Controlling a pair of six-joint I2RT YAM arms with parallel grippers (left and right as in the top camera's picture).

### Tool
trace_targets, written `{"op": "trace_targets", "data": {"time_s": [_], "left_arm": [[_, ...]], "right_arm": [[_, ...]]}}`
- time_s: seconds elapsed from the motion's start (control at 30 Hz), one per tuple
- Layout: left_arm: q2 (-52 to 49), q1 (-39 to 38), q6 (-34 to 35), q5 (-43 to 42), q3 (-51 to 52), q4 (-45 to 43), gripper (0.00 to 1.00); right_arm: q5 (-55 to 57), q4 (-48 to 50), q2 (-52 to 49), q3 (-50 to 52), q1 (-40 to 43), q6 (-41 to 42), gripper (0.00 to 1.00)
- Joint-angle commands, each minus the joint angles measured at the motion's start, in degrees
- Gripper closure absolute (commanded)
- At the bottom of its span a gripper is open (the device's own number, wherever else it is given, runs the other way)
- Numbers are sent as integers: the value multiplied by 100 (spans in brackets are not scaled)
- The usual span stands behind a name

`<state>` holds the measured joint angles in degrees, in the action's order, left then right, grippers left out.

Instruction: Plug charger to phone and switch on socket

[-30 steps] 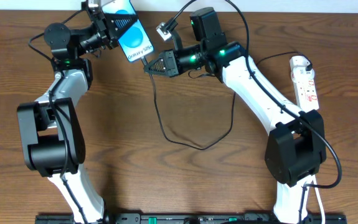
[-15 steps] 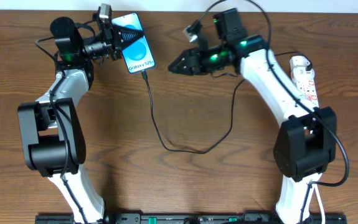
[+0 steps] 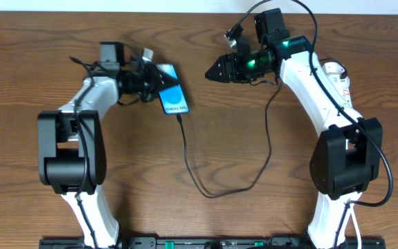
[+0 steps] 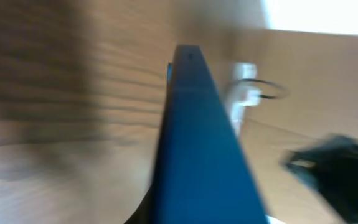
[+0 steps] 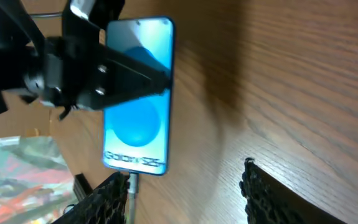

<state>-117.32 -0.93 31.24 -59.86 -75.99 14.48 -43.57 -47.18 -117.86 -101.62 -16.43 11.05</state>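
The phone (image 3: 174,102), blue screen with a white "Galaxy S25+" strip, is held in my left gripper (image 3: 158,77), which is shut on its upper half. The right wrist view shows the phone (image 5: 138,93) with the charger's plug tip (image 5: 132,183) seated in its bottom edge. The black charger cable (image 3: 193,173) loops down over the table and back up to the right. My right gripper (image 3: 212,74) is open and empty, to the right of the phone. The white socket (image 3: 337,71) lies at the far right, partly hidden by my right arm. The left wrist view is blurred and shows the phone's blue edge (image 4: 197,143).
The table is brown wood (image 3: 254,159). The cable's slack loop lies in its middle. The right arm's own black cable arcs over the top right corner. Colourful clutter (image 5: 17,168) shows beyond the table edge in the right wrist view.
My left gripper has carried the phone down and to the right, away from the back edge. My right gripper has let go of the plug and drawn back to the right; the cable followed the phone.
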Motion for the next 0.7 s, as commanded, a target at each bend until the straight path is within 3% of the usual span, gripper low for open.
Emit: {"op": "trace_targets", "data": {"time_s": [0.0,0.13,0.67], "left_arm": [[61,-144,-1095,1152,-61,225,93],[-26,-258,-1349,1180,-61,240,93],[-529,-570,-1300,1283,-61,284,92]], "right_arm": [[400,-122,17,-37,-94,-192,42],[466,-170,17,-37,-122,-195,42],[728,-192,17,-37,-273,-192,39]]}}
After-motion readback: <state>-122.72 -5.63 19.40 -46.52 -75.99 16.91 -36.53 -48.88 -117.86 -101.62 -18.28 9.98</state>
